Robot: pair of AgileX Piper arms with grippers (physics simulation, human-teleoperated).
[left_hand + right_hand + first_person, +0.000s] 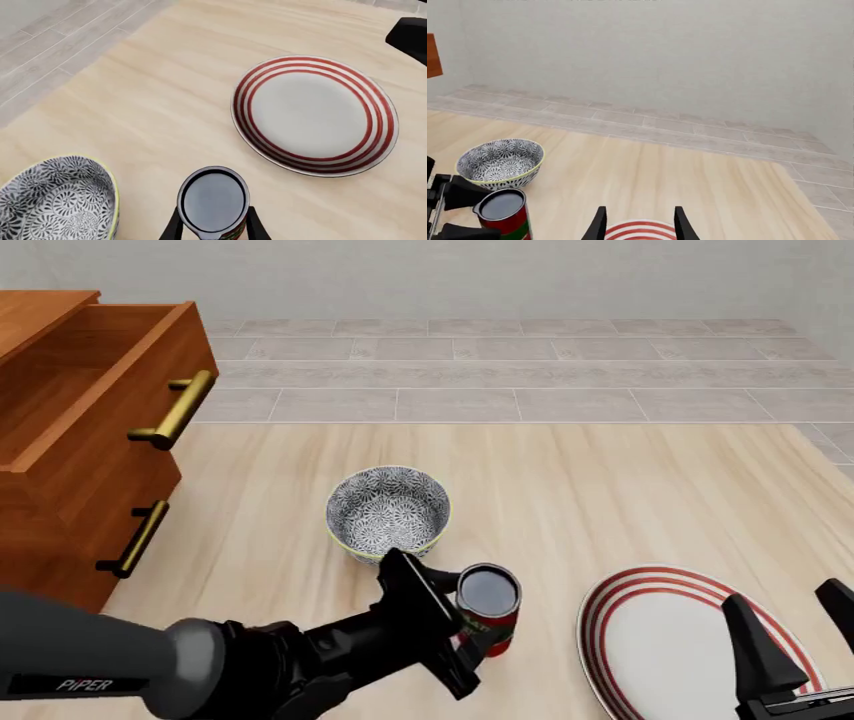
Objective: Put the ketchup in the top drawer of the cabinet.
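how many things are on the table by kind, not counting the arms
cans: 1, the ketchup, between the left gripper fingers
bowls: 1, the grey patterned bowl
plates: 1, the red-ringed plate
cabinets: 1, the cabinet, top drawer open
total: 4

A pale, light-grained wooden desk (601, 490) fills the foreground. Beyond its far edge lies a floor of long grey rectangular tiles (534, 360) in staggered rows. A plain, faintly textured off-white wall (660, 60) rises behind the floor. Lighting is soft and even, with faint shadows.
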